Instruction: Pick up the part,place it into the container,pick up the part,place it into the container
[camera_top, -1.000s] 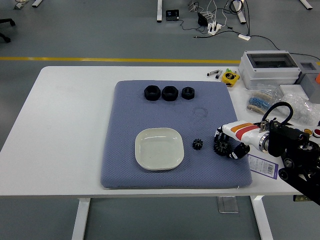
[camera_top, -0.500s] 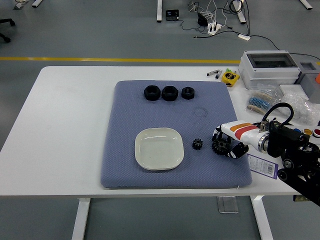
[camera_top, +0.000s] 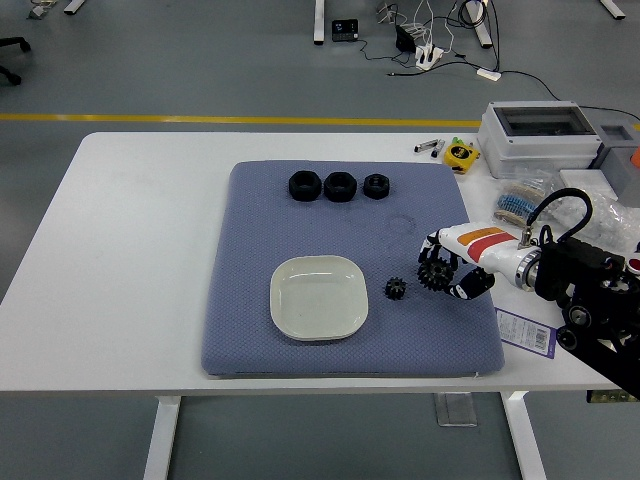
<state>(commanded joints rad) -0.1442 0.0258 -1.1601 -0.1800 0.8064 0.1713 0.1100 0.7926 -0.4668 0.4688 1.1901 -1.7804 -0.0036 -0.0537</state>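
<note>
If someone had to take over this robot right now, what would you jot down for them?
Right hand: shut on the larger black toothed gear, lifted just off the blue-grey padded mat, right of the dish.
Left hand: not in view.
Smaller black gear lies on the mat, between the held gear and the dish.
White square dish: empty.
Three black nuts sit in a row at the mat's far edge.
Done: first gear grasped.
Left: carry it into the dish, then the smaller gear.

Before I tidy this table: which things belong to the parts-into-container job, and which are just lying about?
Job: right hand holding a black gear; small gear; white dish.
Lying about: three black nuts; grey box; yellow tape measure.
</note>
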